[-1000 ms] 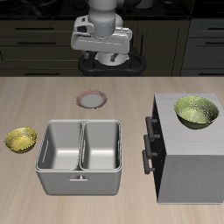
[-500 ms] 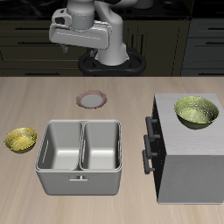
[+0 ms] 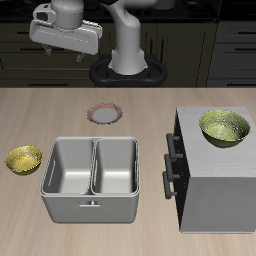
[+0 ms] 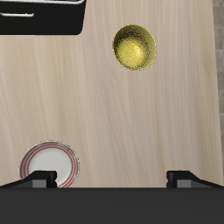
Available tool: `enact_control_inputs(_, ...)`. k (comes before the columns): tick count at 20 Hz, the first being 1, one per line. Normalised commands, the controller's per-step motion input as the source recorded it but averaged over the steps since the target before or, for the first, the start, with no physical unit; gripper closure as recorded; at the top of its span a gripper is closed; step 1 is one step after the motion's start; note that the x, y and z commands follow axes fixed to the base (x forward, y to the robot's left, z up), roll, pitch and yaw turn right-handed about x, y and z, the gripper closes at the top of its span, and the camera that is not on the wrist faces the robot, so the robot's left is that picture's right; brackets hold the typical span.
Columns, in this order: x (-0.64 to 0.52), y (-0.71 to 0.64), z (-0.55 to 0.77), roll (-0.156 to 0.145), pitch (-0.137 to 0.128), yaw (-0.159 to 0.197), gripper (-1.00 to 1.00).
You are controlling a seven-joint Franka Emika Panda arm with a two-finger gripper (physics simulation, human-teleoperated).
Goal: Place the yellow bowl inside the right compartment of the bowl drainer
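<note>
The yellow bowl (image 3: 24, 160) is small, shiny and golden, and rests on the table beside the bowl drainer (image 3: 92, 205), a grey metal tub split by a divider into two bins. The right compartment (image 3: 117, 167) holds nothing. My gripper (image 3: 66, 52) hangs high over the back of the table, farther back than the bowl and well above it. In the wrist view the yellow bowl (image 4: 134, 46) lies far below, away from my gripper (image 4: 112, 179). Its fingertips (image 4: 39, 179) stand wide apart with nothing between them.
A big grey box (image 3: 215, 190) with dark handles stands beside the drainer, with a larger greener-yellow bowl (image 3: 225, 128) on top. A small white plate with a pink rim (image 3: 105, 112) lies behind the drainer, also seen as the plate (image 4: 51, 164) in the wrist view.
The arm has swung sideways along the table's back, carrying the gripper from above the plate toward the yellow bowl's side. Bowls, drainer and box have not moved.
</note>
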Motion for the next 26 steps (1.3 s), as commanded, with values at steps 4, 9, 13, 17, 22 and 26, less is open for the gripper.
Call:
enact_control_inputs(4, -0.05, -0.43, 0.12, -0.053, -0.02, -0.006, -1.0)
enact_control_inputs(9, -0.02, -0.41, 0.25, -0.036, -0.106, 0.066, -1.0)
enact_control_inputs(13, 0.04, -0.48, 0.23, 0.011, -0.032, -0.076, -1.0)
enact_control_inputs(17, 0.0, -0.52, 0.14, -0.049, -0.037, -0.009, -1.0)
enact_control_inputs(22, 0.17, -0.3, 0.16, 0.014, -0.064, -0.003, -1.0)
enact_control_inputs(26, 0.26, -0.18, 0.2, 0.007, -0.045, -0.01, -1.0)
